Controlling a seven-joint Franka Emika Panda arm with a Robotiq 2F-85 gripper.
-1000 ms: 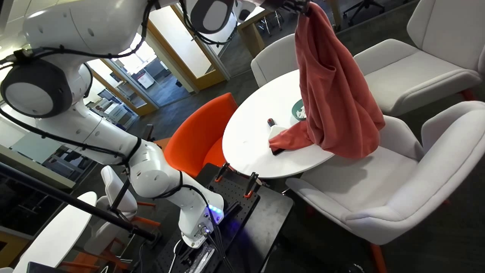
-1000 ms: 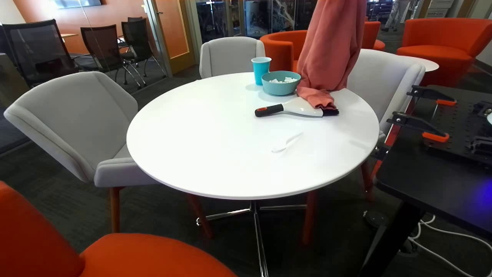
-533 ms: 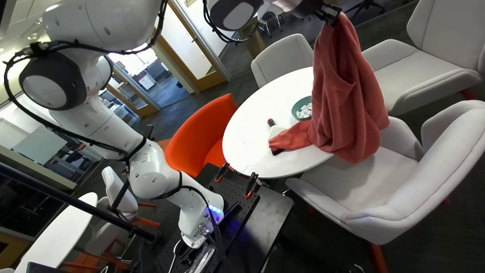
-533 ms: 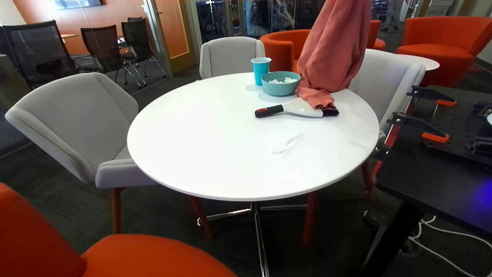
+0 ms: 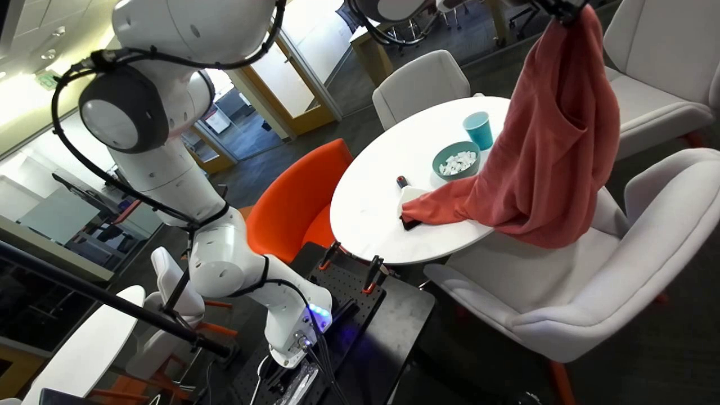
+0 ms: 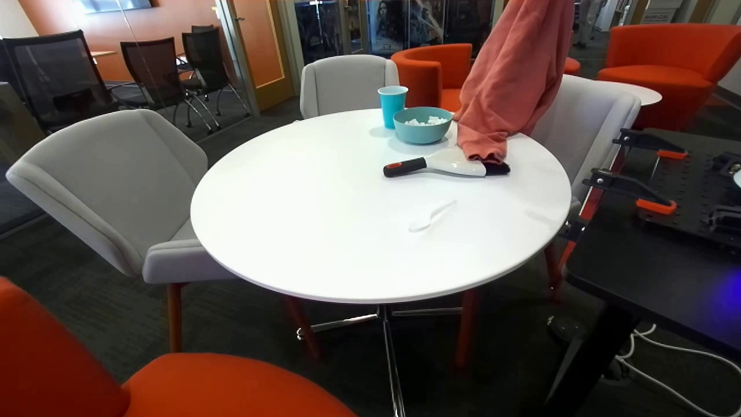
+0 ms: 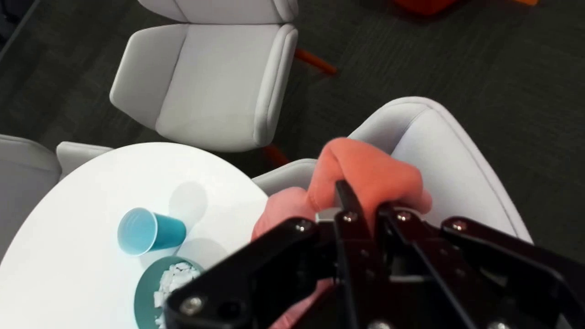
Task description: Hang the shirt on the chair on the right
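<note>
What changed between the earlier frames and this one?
The coral-red cloth shirt moved rightward in both exterior views, carried by the black two-fingered pincer, which kept its grip. In an exterior view this uncovered the tapered blue cup. The round teal bowl, black-handled white brush and thin white utensil stayed put.

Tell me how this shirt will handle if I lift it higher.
The shirt is probably floppy, hanging in loose folds from the claw. Held at one spot, it may swing. Its sleeve, overlapping the brush in both exterior views, could drag it.
</note>
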